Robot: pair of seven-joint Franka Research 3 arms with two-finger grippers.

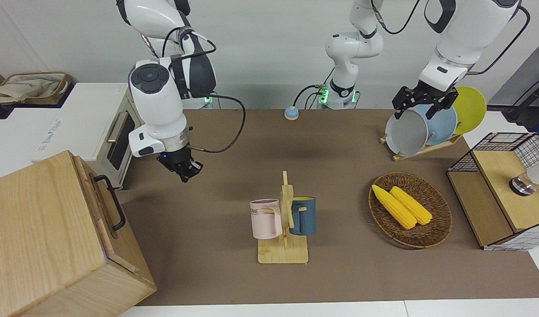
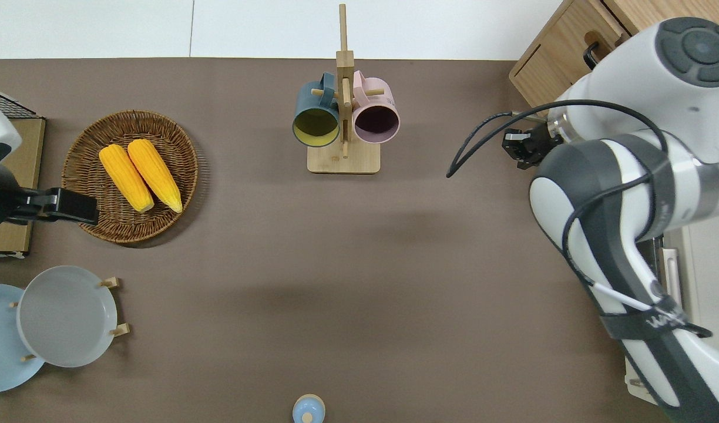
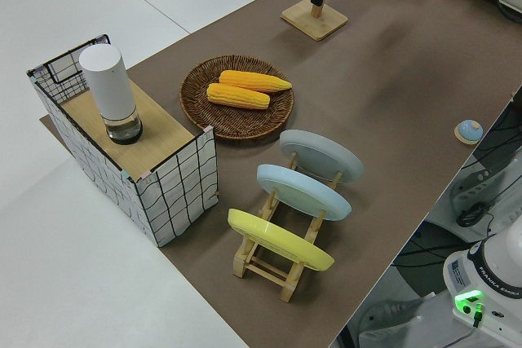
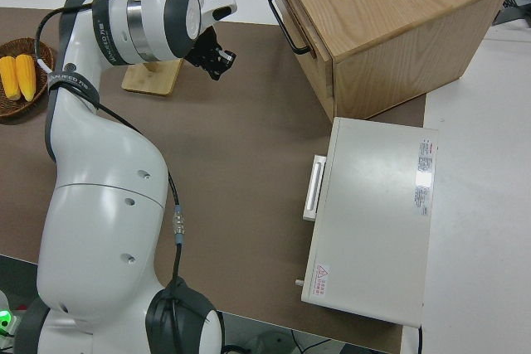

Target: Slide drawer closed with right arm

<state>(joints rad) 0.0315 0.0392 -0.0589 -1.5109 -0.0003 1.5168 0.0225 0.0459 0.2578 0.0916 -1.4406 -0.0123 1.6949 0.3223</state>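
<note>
The right arm [image 1: 157,105] is hanging over the brown bench [image 2: 336,247], its tool [image 1: 186,171] in the air at about two o'clock from the drawer [image 1: 103,207] in the front view, apart from it. I cannot tell whether that tool's fingers are wide or narrow. The drawer is sitting in the pale wood cabinet [image 1: 45,237] at the right arm's end of the bench, its front nearly flush and its black handle [image 4: 286,22] free. The white toaster oven [image 4: 373,221] is standing beside the cabinet. The left arm is parked.
</note>
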